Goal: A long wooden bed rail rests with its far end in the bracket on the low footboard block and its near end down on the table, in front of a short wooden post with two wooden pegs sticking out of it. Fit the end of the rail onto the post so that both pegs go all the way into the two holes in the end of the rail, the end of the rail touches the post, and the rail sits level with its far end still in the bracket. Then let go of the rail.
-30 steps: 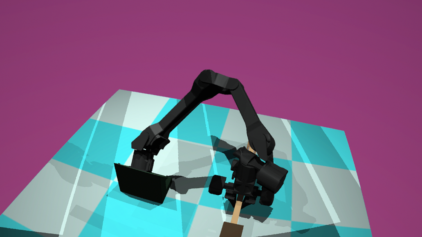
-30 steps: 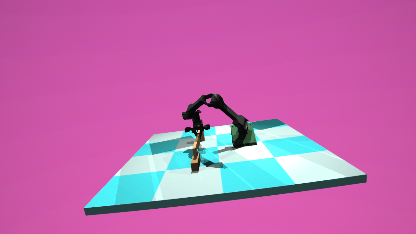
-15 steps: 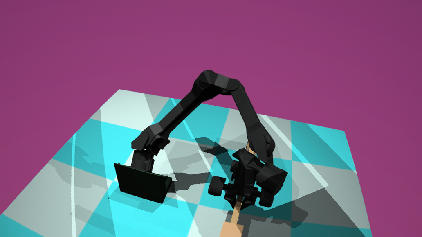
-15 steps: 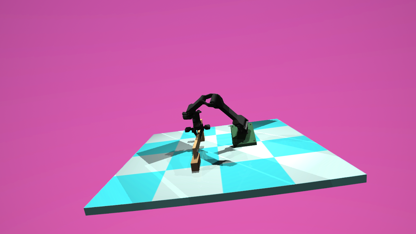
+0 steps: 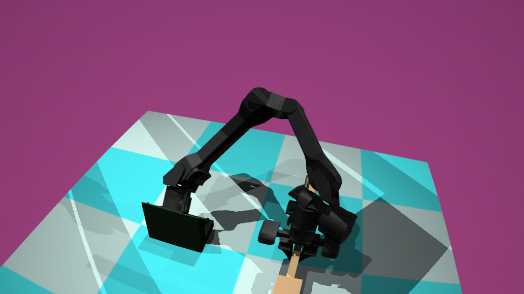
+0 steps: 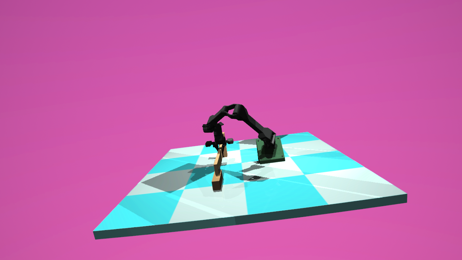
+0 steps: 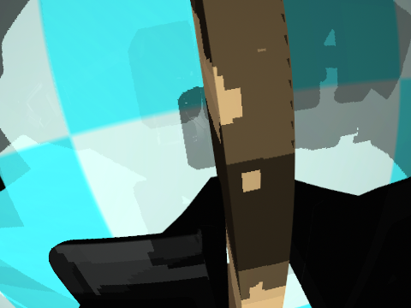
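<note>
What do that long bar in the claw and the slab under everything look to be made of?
The rail looks like pale, unvarnished wood: flat tan, matte faces. The table seems a glossy hard slab, maybe tile or plastic: cyan-and-white checks with sharp streaks of reflected light. The gripper is shut on the rail.

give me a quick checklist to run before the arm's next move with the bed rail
1. Tool shut on the bed rail: ok.
2. Far end of rail resting in the footboard block: ok, seemingly.
3. Rail level: not ok, it slopes in the exterior view.
4. Pegs lined up with the rail's holes: cannot tell, hidden by the tool.
5. Rail end touching the post: cannot tell.
</note>
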Controlling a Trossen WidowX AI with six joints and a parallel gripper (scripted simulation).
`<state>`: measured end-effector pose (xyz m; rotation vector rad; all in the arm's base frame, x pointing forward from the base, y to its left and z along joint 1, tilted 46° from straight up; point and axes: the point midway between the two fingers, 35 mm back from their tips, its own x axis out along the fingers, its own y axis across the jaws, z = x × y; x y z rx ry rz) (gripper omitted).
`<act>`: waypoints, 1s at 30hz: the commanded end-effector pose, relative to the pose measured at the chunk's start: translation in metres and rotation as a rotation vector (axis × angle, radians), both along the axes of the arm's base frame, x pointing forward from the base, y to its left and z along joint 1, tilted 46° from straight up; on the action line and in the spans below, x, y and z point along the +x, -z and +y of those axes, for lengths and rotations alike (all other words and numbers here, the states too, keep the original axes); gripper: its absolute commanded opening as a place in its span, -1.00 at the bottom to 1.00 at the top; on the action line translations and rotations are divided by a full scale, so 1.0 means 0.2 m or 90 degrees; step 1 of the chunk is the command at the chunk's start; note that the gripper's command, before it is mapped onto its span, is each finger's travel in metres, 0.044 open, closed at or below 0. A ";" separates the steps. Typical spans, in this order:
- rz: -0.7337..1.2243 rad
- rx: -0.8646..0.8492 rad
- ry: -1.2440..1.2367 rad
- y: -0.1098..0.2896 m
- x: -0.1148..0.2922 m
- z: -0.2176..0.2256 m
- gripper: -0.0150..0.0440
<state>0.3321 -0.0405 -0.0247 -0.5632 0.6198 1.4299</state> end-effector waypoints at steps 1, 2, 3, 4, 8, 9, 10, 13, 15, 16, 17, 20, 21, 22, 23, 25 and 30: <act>-0.005 -0.003 0.004 0.00 0.01 -0.03 -0.49; -0.005 -0.003 0.004 0.00 0.01 -0.03 -0.49; -0.005 -0.003 0.004 0.00 0.01 -0.03 -0.49; -0.005 -0.003 0.004 0.00 0.01 -0.03 -0.49; -0.005 -0.003 0.004 0.01 0.01 -0.04 -0.49; -0.005 -0.003 0.004 0.01 0.01 -0.04 -0.49; -0.005 -0.003 0.004 0.01 0.01 -0.04 -0.49; -0.005 -0.003 0.004 0.01 0.01 -0.05 -0.49; -0.005 -0.003 0.004 0.01 0.01 -0.05 -0.49; -0.005 -0.003 0.004 0.02 0.01 -0.05 -0.49; -0.005 -0.003 0.004 0.02 0.01 -0.05 -0.49; -0.005 -0.004 0.004 0.02 0.00 -0.05 -0.49; -0.005 -0.004 0.004 0.02 0.00 -0.05 -0.49; -0.005 -0.004 0.004 0.02 0.00 -0.05 -0.49; -0.005 -0.004 0.004 0.03 0.00 -0.05 -0.49; -0.005 -0.004 0.004 0.03 0.00 -0.05 -0.49; -0.005 -0.004 0.004 0.04 0.00 -0.06 -0.49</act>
